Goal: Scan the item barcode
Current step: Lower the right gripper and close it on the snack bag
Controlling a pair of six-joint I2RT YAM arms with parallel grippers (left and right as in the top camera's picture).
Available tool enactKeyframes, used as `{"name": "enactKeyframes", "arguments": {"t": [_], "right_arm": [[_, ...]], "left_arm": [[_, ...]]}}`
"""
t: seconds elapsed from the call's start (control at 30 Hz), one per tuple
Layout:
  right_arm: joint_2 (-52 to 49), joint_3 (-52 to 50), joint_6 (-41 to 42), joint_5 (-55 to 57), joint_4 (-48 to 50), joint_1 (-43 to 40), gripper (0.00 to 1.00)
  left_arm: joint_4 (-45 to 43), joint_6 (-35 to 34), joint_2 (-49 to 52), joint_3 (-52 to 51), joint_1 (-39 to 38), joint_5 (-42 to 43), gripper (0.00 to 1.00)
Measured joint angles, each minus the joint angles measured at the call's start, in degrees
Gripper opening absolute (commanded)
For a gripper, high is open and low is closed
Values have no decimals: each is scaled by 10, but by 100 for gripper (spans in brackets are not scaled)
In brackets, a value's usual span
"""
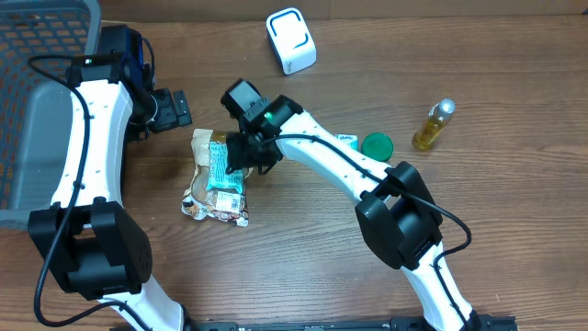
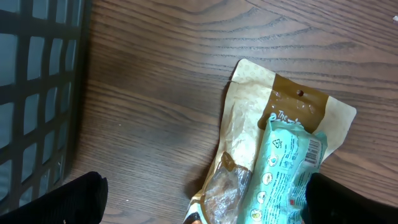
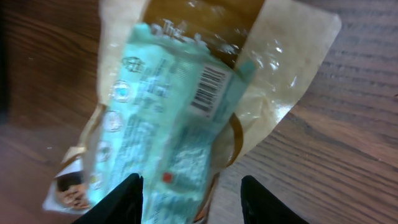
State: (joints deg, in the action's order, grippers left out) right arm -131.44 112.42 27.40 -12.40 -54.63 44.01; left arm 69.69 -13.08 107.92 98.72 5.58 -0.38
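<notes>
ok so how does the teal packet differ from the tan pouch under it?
Teal packet is narrower and lies on top; tan pouch is wider and sits underneath, on the table. The teal packet shows a barcode face up; the tan pouch shows a hang hole and a white label with a printed code. Both are crinkly film packs, lengthwise aligned.

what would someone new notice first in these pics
A teal packet lies on a tan pouch in the middle of the table, with the right gripper straddling it. Its barcode faces the right wrist camera. A white box sits near the top of the overhead view, a dark basket at its left.
</notes>
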Motion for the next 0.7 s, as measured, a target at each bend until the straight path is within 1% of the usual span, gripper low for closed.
{"name": "enactKeyframes", "arguments": {"t": [0.13,0.23,0.33,0.43,0.63,0.7], "right_arm": [[-1,-55,7,0,59,0,47],[-1,-90,11,-22,112,-1,45],[-1,-97,12,-42,122,-2,40],[-1,-98,13,-52,123,-2,37],[-1,-98,14,-89,123,-12,38],[-1,-98,14,-104,130,-21,41]], "left_arm": [[0,0,0,0,0,0,100],[0,0,0,0,0,0,100],[0,0,0,0,0,0,100],[0,0,0,0,0,0,99],[0,0,0,0,0,0,99],[0,0,0,0,0,0,99]]}}
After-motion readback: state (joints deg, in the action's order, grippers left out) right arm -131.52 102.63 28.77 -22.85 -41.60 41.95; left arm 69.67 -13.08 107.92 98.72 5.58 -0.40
